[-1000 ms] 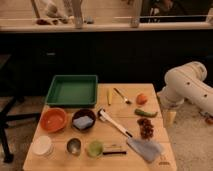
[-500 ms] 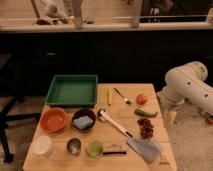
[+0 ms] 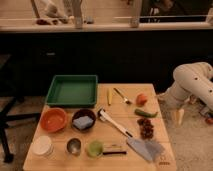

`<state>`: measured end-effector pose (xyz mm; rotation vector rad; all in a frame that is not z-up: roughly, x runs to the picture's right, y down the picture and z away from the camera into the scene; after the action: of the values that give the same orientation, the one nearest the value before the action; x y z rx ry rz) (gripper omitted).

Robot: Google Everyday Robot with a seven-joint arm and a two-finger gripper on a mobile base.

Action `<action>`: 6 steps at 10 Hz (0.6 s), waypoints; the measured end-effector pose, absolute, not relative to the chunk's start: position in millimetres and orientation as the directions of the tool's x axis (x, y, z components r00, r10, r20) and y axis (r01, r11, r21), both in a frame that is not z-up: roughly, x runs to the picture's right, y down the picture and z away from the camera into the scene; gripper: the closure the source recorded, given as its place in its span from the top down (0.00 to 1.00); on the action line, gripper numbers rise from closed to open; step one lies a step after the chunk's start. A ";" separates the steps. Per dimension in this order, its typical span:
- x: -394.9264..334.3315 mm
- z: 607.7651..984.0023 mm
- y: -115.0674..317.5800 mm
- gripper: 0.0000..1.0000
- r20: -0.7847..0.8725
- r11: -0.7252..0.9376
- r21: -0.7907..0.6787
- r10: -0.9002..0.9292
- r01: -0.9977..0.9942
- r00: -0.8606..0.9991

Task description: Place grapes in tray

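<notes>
The grapes [image 3: 146, 127], a small dark reddish-purple bunch, lie on the wooden table [image 3: 120, 157] near its right edge, just below a long green pepper [image 3: 145, 113]. The green tray [image 3: 72, 92] sits empty at the table's back left. My white arm [image 3: 192, 82] reaches in from the right. My gripper [image 3: 177, 116] hangs just off the table's right edge, to the right of the grapes and apart from them.
A round orange fruit [image 3: 142, 99] lies behind the pepper. An orange bowl [image 3: 53, 120] and a dark bowl [image 3: 83, 120] holding a blue thing stand in front of the tray. A spatula [image 3: 125, 134], a fork [image 3: 121, 95], a white container [image 3: 42, 146] and two small cups lie about.
</notes>
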<state>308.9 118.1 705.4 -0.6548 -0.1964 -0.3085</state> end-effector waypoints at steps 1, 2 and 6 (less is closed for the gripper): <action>311.4 706.5 121.5 0.94 0.305 0.742 -0.555 -0.239 0.376 0.922; 312.2 707.1 125.9 0.94 0.334 0.734 -0.541 -0.262 0.411 0.906; 299.5 713.0 141.2 0.94 0.395 0.689 -0.512 -0.342 0.513 0.853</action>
<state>299.5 141.2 713.0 -0.6531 -0.2790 -0.4852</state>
